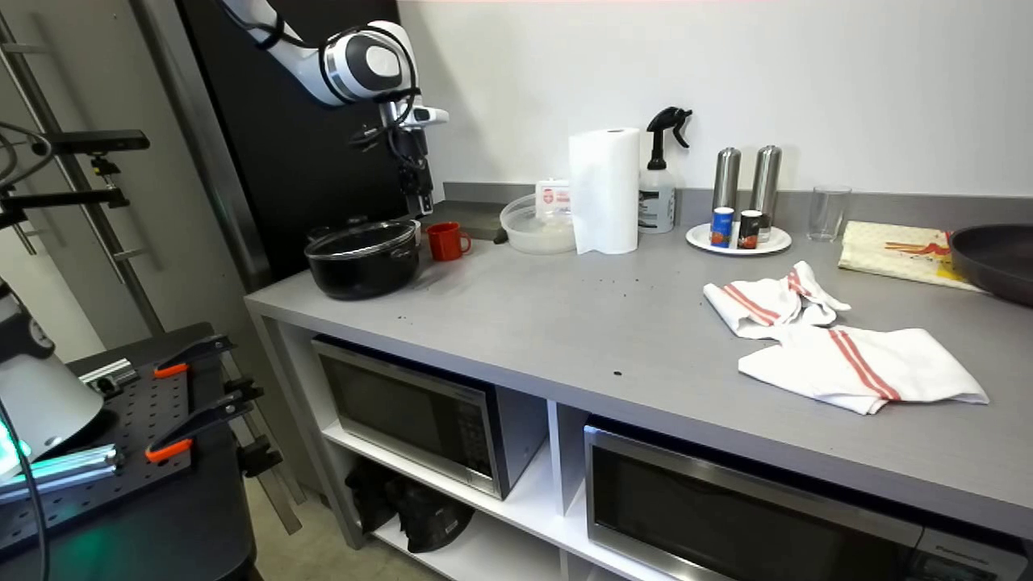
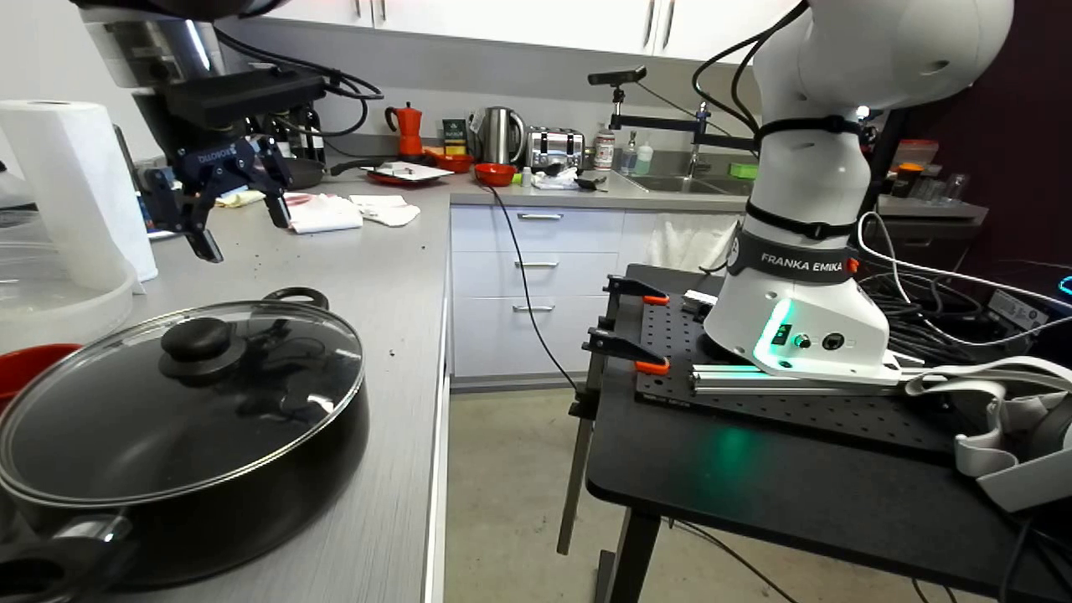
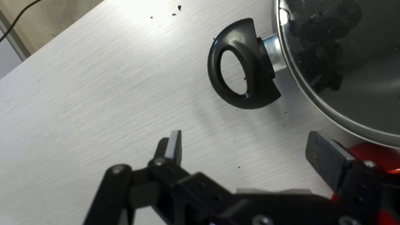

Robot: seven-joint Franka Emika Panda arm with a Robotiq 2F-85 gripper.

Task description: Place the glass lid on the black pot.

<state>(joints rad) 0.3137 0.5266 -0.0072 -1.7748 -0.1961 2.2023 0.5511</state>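
The black pot (image 1: 361,278) stands near the counter's end in both exterior views, and its body (image 2: 280,515) is large in the foreground. The glass lid (image 2: 276,440), with a metal rim and black knob, lies on top of the pot; it also shows in an exterior view (image 1: 365,240). In the wrist view the lid (image 3: 365,72) is cut off at the upper right, beside the pot's black loop handle (image 3: 257,81). My gripper (image 3: 248,148) is open and empty, its fingers apart over bare counter beside the pot. In both exterior views the gripper (image 2: 244,232) hangs above the counter, apart from the lid.
A red mug (image 1: 445,242) stands close to the pot, near my right finger in the wrist view (image 3: 375,156). A clear plastic bowl (image 1: 537,234), paper towel roll (image 1: 605,194) and spray bottle (image 1: 657,198) stand along the wall. White towels (image 1: 855,363) lie farther along.
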